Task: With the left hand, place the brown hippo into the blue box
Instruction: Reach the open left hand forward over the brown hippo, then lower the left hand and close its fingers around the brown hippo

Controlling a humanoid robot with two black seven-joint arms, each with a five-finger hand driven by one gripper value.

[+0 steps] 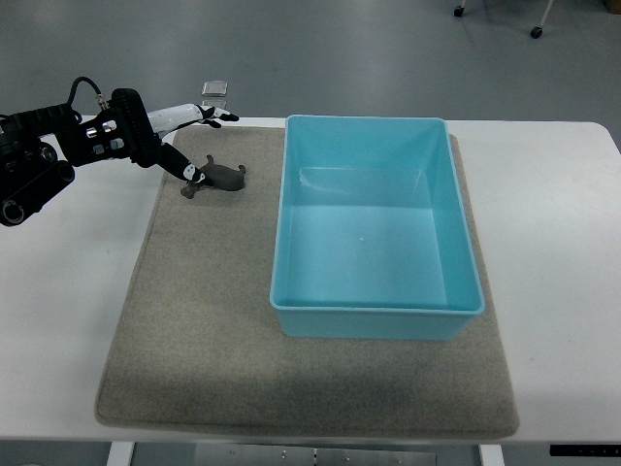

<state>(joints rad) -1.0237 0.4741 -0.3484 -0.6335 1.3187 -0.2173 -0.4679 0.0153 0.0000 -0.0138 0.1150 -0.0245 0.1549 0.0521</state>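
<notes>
The brown hippo (pixel 217 178) lies on the grey mat (pixel 194 320) at about ten o'clock from the middle of the tabletop (pixel 553 194), just to the nine o'clock side of the blue box (pixel 378 311) and not touching it. It looks like a small moulded toy: probably light and stiff, with a smooth, rounded body that could slip out of a loose pinch, though hardly fragile. The stubby legs and head offer little purchase, so the sound place to take hold seems to be across the barrel of the body, fingers on both flanks.

The left hand (pixel 179 146) reaches in from nine o'clock, its dark fingers (pixel 184 168) angled down onto the hippo's near end, at or very near contact; whether they have closed on the toy cannot be told from this view. One pale finger points away toward three o'clock. The right hand is not in view.

The box stands empty. No brand, label or readable writing shows on anything.
</notes>
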